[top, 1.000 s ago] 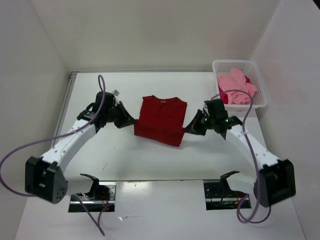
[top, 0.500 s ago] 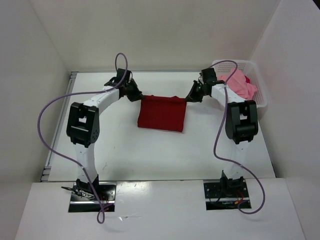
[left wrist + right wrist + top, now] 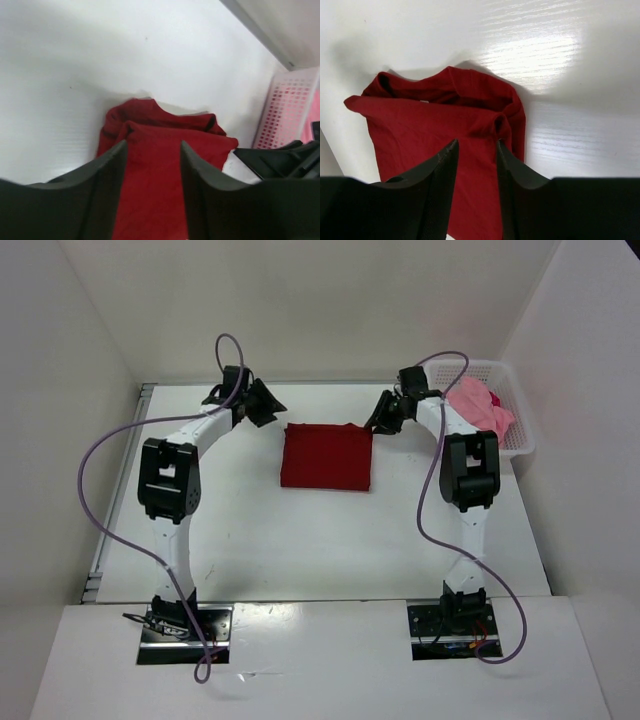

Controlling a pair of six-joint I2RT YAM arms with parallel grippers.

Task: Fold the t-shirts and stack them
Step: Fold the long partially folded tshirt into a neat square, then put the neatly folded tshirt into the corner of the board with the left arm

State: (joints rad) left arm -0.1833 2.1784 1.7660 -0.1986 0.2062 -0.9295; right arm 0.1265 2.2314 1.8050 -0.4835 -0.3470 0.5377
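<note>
OK so that fold just landed: a second ago the dark red shirt (image 3: pixel 326 456) was lying longer with the collar showing and I had both grippers on its near corners. Now that near edge is flipped up onto the far one and it sits as a compact rectangle in the middle of the table (image 3: pixel 300 540). The left gripper (image 3: pixel 265 405) is off its upper left corner and the right gripper (image 3: pixel 382 418) is off the upper right. Both wrist cams show fingers spread with nothing pinched, just cloth lying below. So I'd call shirt one basically folded. The light pink shirt (image 3: pixel 478 403) is still heaped in the basket (image 3: pixel 478 363) at upper right, probably next.
</note>
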